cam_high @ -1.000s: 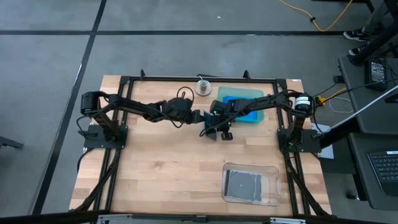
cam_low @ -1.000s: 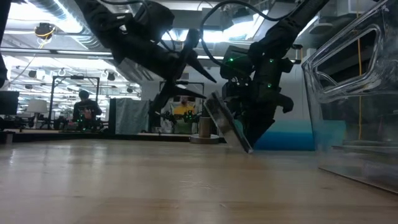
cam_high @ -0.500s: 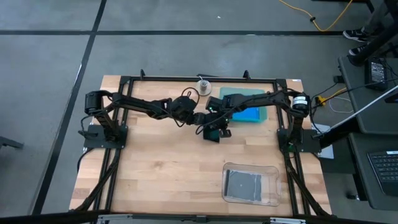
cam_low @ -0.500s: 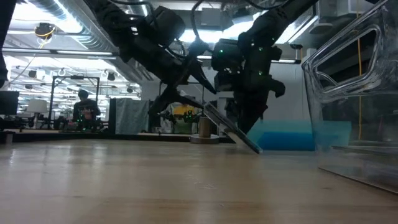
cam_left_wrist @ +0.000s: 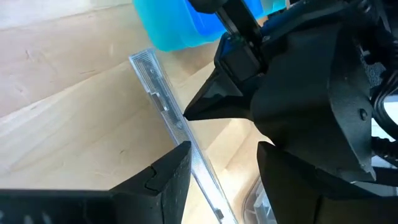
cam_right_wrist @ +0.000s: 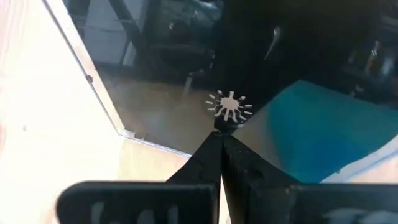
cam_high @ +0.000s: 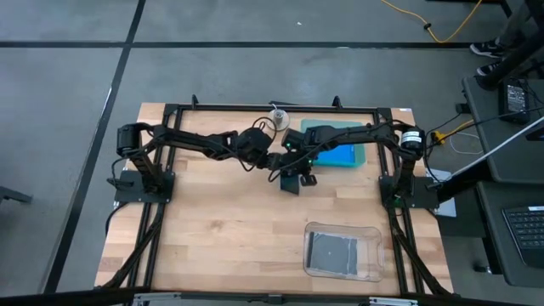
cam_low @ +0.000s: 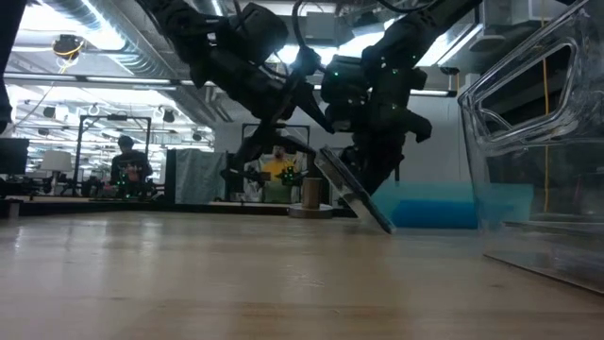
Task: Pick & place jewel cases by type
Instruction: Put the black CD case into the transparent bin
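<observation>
A dark squarish jewel case [cam_high: 291,182] stands tilted near the table's middle, its lower edge [cam_low: 385,227] on the wood and its upper edge toward the left. My right gripper [cam_high: 297,167] comes down on it from the right, shut. My left gripper [cam_left_wrist: 224,163] reaches in from the left, open. The case's clear edge [cam_left_wrist: 163,106] runs between its two fingers, close beside one finger [cam_left_wrist: 168,177]; whether that finger touches it I cannot tell. Blue jewel cases [cam_high: 337,155] lie in the teal tray [cam_high: 360,129]. My right gripper has the tips of its shut fingers [cam_right_wrist: 219,146] against the case's broad dark face, right beside the disc hub [cam_right_wrist: 229,106]. The fingers slant down from above and from the table's right. The case leans tilted, with only its lower edge on the table.
A clear plastic tray [cam_high: 375,233] at the near right holds another dark case [cam_high: 331,252]; in the low view its wall [cam_low: 528,142] fills the right side. A small spool [cam_high: 278,118] stands at the far edge, beside the teal tray. Bare wood lies left and near.
My right gripper has risen a little, still shut. My left gripper has rolled somewhat. The case stays tilted with its lower edge on the table.
</observation>
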Robot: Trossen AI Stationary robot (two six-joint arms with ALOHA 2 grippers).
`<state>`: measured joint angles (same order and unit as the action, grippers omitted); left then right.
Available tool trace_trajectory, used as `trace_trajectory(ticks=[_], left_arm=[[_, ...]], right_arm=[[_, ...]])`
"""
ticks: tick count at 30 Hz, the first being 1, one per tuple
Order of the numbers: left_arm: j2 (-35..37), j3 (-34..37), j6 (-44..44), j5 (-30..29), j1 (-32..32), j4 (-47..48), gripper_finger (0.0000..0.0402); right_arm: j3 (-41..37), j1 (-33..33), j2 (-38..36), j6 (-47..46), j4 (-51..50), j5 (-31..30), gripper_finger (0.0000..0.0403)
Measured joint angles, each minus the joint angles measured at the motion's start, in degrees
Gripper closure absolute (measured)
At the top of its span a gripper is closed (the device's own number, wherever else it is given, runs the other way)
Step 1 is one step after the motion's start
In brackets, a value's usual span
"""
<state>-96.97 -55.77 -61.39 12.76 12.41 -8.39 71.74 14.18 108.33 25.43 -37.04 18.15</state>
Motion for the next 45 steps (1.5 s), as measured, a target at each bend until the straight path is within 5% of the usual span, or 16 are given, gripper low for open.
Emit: trace_trajectory(ticks=[12,27,45], left_arm=[[1.49,-2.07,3.59,2.42,0.17,6.71,0.0221],[6.99,-2.64,14.27,2.33,-0.47,19.48,0.0252],[6.71,2.96,16.73,-2.12,-2.29,29.73,0.0247]], right_arm=[[0.01,-0.16,0.05,-2.08,4.82,3.94,0.0393],[-4.77,-4.42,0.81,-13.34,26.56,5.96,0.0393],[-5.32,-4.79,0.88,-13.0,21.52,0.8,0.0393]])
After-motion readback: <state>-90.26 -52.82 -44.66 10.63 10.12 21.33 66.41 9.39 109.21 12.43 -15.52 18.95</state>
